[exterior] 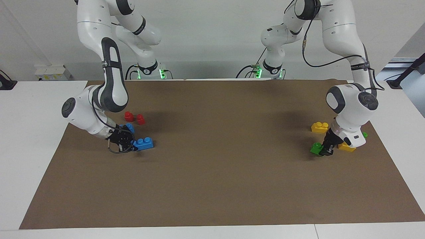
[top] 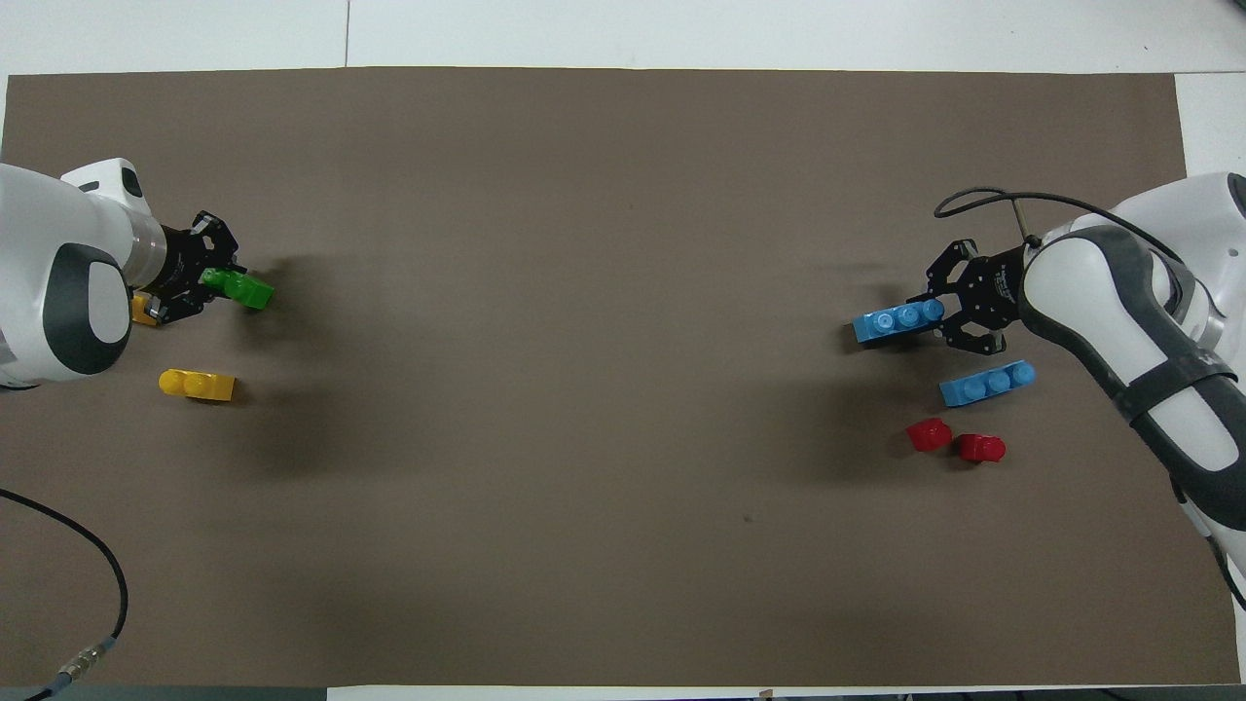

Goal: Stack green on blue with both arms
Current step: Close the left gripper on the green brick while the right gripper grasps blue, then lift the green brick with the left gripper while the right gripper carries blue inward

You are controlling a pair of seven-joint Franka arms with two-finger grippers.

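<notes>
1. Your left gripper (exterior: 324, 150) is clamped on the green brick (exterior: 315, 148), low at the left arm's end of the brown mat (exterior: 212, 186).
2. Your right gripper (exterior: 127, 145) has its jaws closed on one end of the blue brick (exterior: 143, 143), at the right arm's end of the mat.
3. The bricks are well apart, and the blue's long axis points toward mid-mat, so both arms must bring them together there.
</notes>
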